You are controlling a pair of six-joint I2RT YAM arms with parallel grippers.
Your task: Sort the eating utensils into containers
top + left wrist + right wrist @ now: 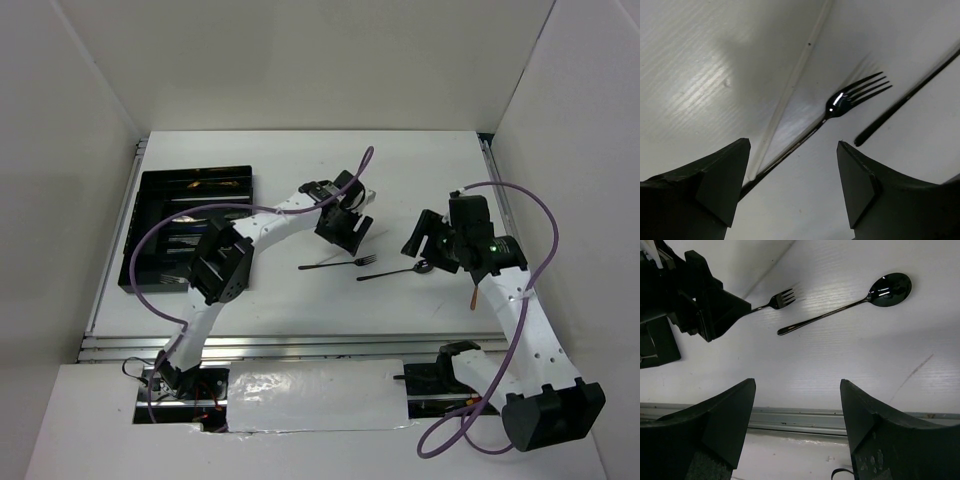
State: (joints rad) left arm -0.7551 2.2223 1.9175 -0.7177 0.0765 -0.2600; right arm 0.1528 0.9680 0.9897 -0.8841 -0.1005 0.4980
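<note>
A black fork [338, 265] and a black spoon [395, 272] lie on the white table, roughly parallel and staggered. My left gripper [349, 238] is open and empty, just above and behind the fork. In the left wrist view the fork [840, 102] lies ahead of the open left gripper [792, 190], its handle running down past the left finger, and the spoon's handle [900, 105] is at the right. My right gripper [425, 250] is open and empty beside the spoon's bowl. The right wrist view shows the spoon [850, 305], the fork [777, 300] and the open right gripper [797, 425]. The black tray [150, 185] at the left holds several utensils.
White walls close in the table at the back and both sides. An aluminium rail [300, 345] runs along the near edge and also shows in the right wrist view [790, 417]. The left arm's purple cable [150, 240] loops over the tray.
</note>
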